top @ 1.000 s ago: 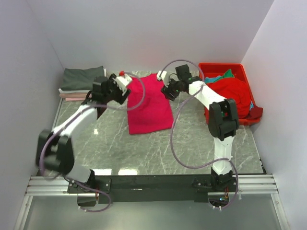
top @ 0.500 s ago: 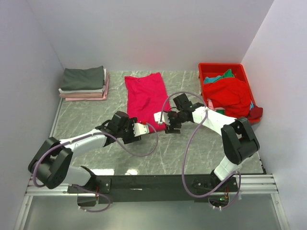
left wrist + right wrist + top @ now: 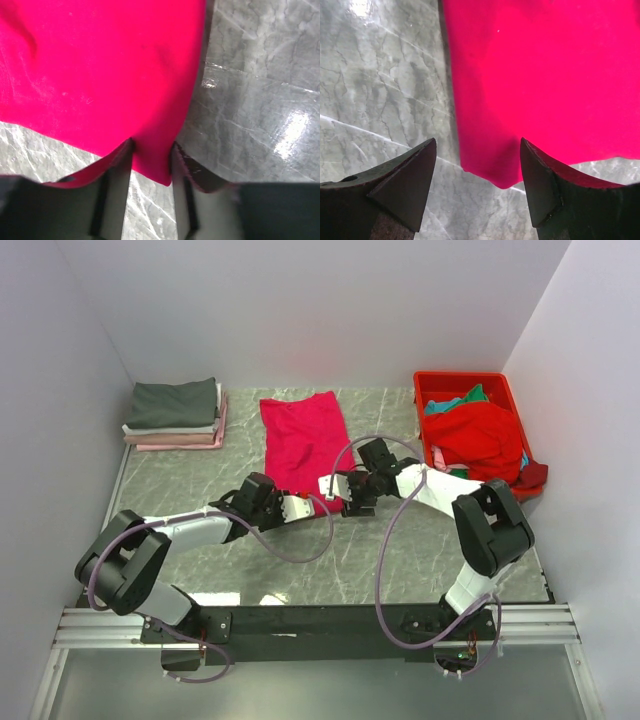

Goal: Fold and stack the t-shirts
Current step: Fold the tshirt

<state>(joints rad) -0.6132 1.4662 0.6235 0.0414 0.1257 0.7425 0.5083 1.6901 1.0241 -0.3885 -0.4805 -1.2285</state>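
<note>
A crimson-pink t-shirt (image 3: 300,440) lies flat on the marble table as a long folded strip, running away from me. My left gripper (image 3: 298,506) sits at its near edge. In the left wrist view its jaws (image 3: 152,150) stand a narrow gap apart with a corner of the shirt (image 3: 100,75) between them. My right gripper (image 3: 335,490) is at the other near corner. Seen from the right wrist, it (image 3: 477,145) is wide open and that corner of the cloth (image 3: 545,75) lies between its fingertips, touching neither.
A stack of folded shirts (image 3: 175,415), dark grey on top, sits at the far left. A red plastic bin (image 3: 465,378) at the far right holds a red shirt (image 3: 480,435) and a teal one (image 3: 460,400). Walls close in on three sides.
Both arms swung from the shirt's far end to its near edge. The shirt now lies straight and flat. The left jaws have narrowed around the corner.
</note>
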